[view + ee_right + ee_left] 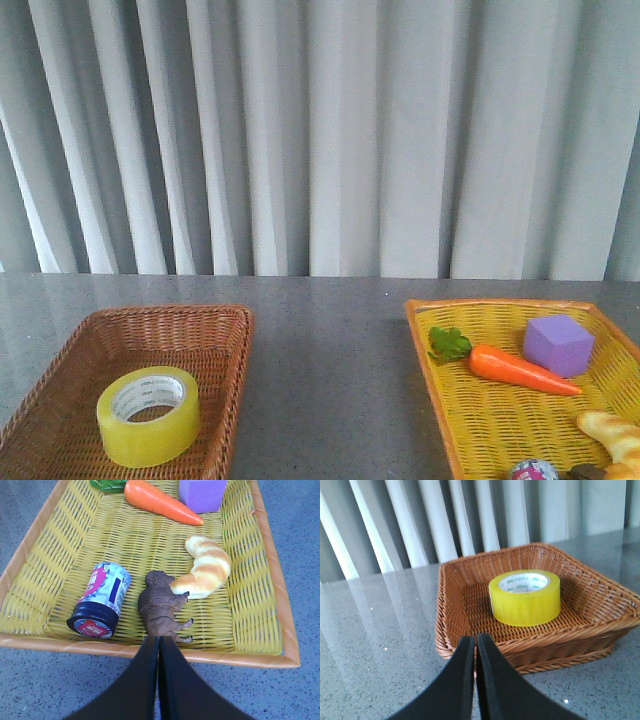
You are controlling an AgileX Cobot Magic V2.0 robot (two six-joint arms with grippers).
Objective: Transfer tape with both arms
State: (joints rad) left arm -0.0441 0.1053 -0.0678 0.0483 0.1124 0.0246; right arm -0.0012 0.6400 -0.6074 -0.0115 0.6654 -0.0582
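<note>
Tape [148,415]: lies flat, core up, inside the brown basket [215,330] — untouched, free for a top grasp.
Left hand [475,642]: closed, empty, just outside the basket's rim.
Right hand [159,642]: closed, empty, at the yellow tray [40,520] — likely the receiving side.

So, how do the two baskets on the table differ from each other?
The brown basket on the left is dark wicker; the yellow basket on the right has an orange rim. The brown basket holds only the tape; the yellow basket holds several items, including a carrot. Both are shallow, woven and rectangular.
</note>
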